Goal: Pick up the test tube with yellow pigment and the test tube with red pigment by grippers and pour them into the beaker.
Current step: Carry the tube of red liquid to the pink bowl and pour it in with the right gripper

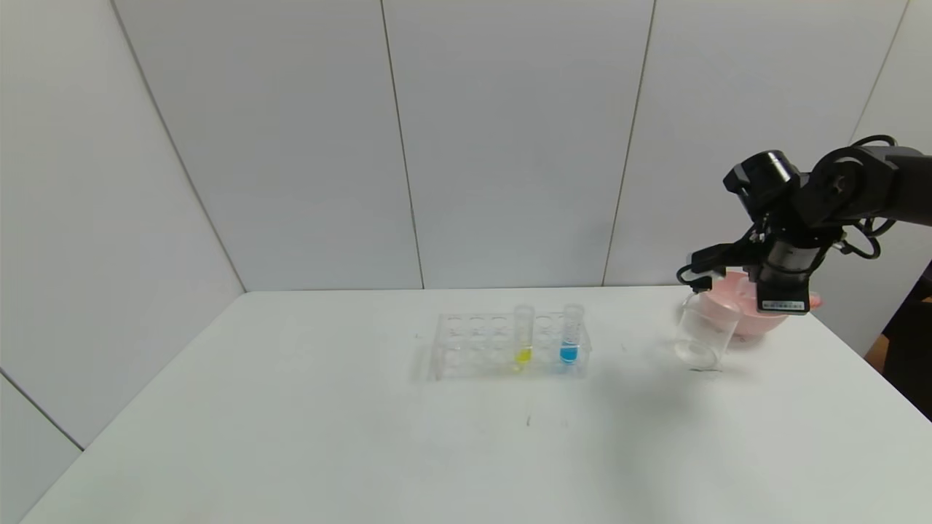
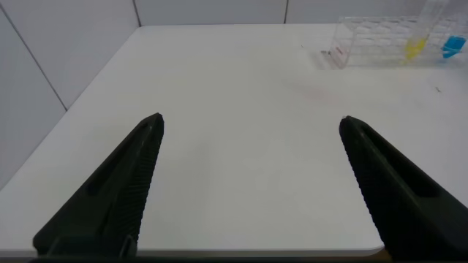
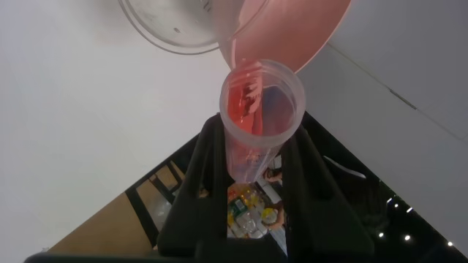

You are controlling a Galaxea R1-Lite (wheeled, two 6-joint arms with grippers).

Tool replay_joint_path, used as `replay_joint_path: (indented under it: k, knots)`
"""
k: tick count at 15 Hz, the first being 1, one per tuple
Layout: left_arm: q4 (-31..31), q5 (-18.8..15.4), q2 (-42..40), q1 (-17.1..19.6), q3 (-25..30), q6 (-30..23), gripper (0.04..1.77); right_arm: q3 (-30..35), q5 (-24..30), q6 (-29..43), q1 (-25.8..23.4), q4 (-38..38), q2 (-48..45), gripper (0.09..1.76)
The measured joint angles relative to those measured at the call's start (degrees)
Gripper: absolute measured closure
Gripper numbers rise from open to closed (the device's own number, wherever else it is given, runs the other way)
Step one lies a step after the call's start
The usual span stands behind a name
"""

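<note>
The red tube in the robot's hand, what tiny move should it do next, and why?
Probably tip it a little further. The right gripper is shut on the test tube with red pigment, held above the beaker with its mouth turned toward it. Red liquid still clings inside the tube, so more tilt should drain it. The left gripper waits open, far off.

Clear glossy beaker (image 1: 705, 336) and rack (image 1: 510, 346), smooth matt white table (image 1: 291, 437), matt black fingers (image 2: 110, 197)
</note>
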Motion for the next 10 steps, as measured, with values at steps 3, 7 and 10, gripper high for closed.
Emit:
replay_joint_path:
  k: [3,7,10]
  knots:
    - [0.0,0.0,0.0,0.0,0.0,0.0,0.09,0.0,-4.3,-1.5,0.6,-0.6,0.6,1.36]
    - [0.0,0.0,0.0,0.0,0.0,0.0,0.09,0.0,-5.0,-3.1,1.7,-1.3,1.1,1.36]
    - [0.0,0.0,0.0,0.0,0.0,0.0,0.09,0.0,-8.7,-5.6,2.9,-0.8,1.2,1.36]
